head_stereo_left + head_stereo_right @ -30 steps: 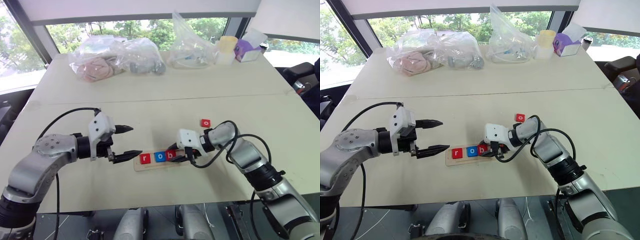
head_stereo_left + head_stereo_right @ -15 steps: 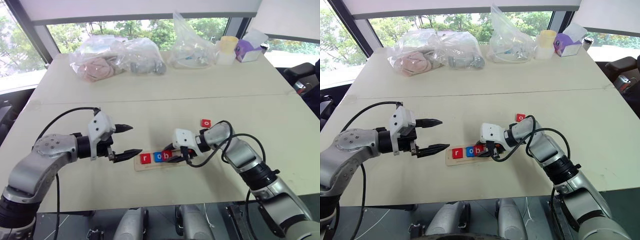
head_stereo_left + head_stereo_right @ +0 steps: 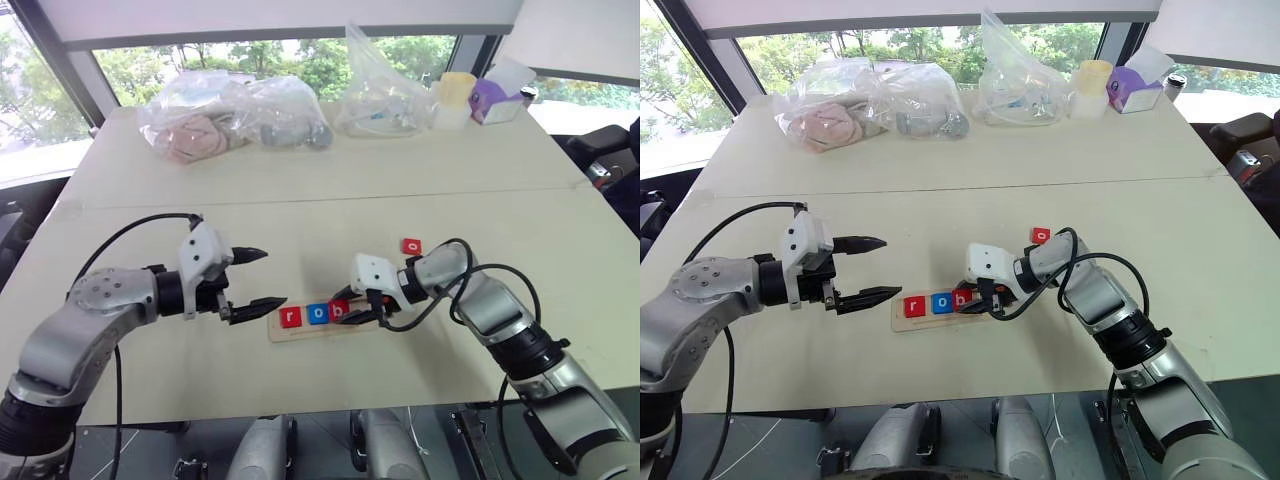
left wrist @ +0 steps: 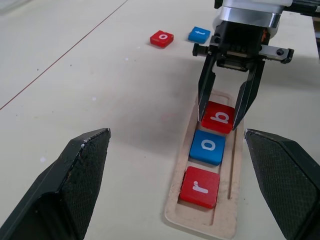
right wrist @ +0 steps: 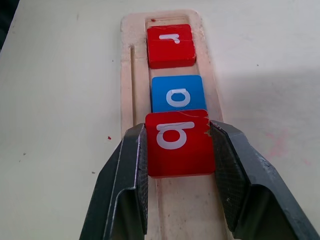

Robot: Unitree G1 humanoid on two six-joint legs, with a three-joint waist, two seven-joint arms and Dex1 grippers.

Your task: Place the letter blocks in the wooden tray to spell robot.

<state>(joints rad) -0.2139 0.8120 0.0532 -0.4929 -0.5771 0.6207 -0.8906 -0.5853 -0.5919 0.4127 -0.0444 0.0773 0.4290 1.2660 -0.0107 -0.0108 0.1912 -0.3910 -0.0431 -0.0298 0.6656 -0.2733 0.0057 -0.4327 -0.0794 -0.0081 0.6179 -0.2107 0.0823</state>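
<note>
Right wrist view shows the right end effector (image 5: 180, 165) clenched on the red b tile (image 5: 180, 143), one finger on each side, with the tile sitting in the groove of the wooden tray (image 5: 131, 80) just after the blue o tile (image 5: 178, 93) and the red r tile (image 5: 170, 44). So three of the five letter blocks are in line and read r, o, b; the b seems seated or very nearly so, though it has not been let go.

From the left wrist view, two tiles remain loose on the tabletop (image 4: 100, 100) in the upper middle of the frame: a red o tile (image 4: 162, 38) and, just beside it, a blue t tile (image 4: 199, 34), both well apart from the tray. The tray has bare groove past the b for them.

In the left eye view the left end effector (image 3: 252, 279) hangs released, fingers spread wide and holding nothing, at the left end of the tray near centre frame.

My judgement: a little over half done. What remains is to release the b, then fetch the second o and the t in that order.
</note>
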